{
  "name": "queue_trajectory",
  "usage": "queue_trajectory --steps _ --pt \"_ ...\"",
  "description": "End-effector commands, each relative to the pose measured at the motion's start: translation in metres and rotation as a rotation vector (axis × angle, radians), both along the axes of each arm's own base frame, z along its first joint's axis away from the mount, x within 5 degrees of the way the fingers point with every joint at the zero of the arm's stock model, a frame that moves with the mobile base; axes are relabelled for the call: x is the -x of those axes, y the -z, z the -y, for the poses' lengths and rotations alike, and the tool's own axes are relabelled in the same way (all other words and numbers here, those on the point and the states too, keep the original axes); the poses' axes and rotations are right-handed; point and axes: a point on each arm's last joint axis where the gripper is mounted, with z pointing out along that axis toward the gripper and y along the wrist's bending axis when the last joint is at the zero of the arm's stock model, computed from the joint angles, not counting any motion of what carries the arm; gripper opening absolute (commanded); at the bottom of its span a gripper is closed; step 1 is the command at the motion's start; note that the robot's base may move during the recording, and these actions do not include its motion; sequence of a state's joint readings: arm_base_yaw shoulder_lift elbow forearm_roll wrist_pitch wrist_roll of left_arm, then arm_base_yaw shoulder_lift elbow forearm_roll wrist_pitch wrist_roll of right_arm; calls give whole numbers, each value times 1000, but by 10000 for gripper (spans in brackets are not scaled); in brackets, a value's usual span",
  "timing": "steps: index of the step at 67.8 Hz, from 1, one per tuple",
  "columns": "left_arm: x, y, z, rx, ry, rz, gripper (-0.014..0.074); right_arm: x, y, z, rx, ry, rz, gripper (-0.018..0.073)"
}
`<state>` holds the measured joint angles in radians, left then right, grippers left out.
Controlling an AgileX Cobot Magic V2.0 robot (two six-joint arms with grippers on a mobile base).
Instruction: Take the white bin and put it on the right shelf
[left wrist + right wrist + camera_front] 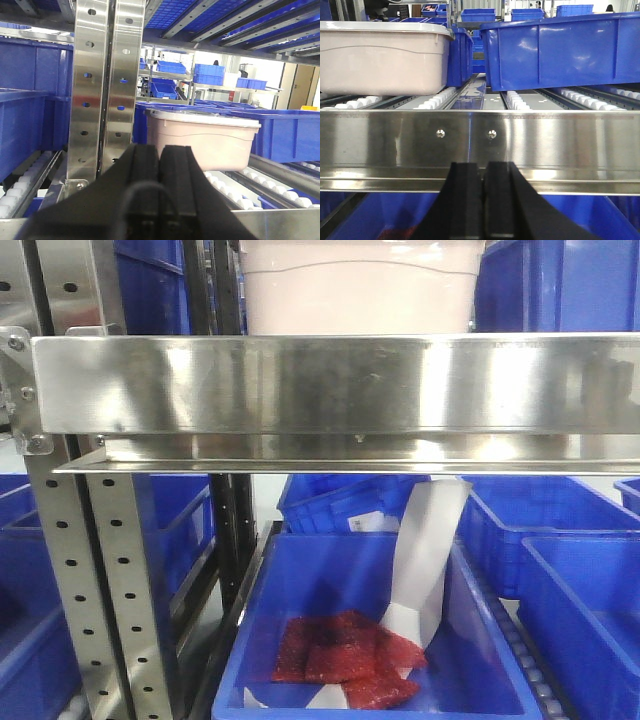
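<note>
A: Where does the white bin (360,285) stand?

B: On the white rollers (437,99) of the right shelf (330,385), behind its broad steel front rail. Blue bins sit close on either side of it; the one to its right (560,50) is near but apart from it.

A: And the upright posts?

B: Two perforated steel posts (107,85) rise at the shelf's left end, just left of the bin in the left wrist view.

A: The arms?

B: The left gripper (161,185) hangs in front of the bin, its black fingers pressed together and holding nothing. The right gripper (482,205) sits below the front rail, fingers likewise closed on nothing.

A: Below the shelf?

B: A lower blue bin (300,640) holds red packets (345,650) and a strip of white paper (425,560) leaning against its wall.
</note>
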<state>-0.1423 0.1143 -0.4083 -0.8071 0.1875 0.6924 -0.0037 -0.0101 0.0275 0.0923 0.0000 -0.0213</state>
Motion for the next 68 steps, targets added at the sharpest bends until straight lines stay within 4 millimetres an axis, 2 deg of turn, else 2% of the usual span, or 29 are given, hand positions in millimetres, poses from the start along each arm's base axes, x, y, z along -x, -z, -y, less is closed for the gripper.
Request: queue_trajectory --steps 1,49,58,68 --pt "1 -11 -4 47 -22 46 -118 3 -9 1 3 15 111 56" --pt "5 -9 -4 41 -21 56 -118 3 -9 1 3 15 111 56" --pt "5 11 -7 -118 -96 66 -118 3 -9 1 3 15 111 56" --pt "-2 48 -11 -11 -118 -38 -118 3 -9 1 3 15 111 56"
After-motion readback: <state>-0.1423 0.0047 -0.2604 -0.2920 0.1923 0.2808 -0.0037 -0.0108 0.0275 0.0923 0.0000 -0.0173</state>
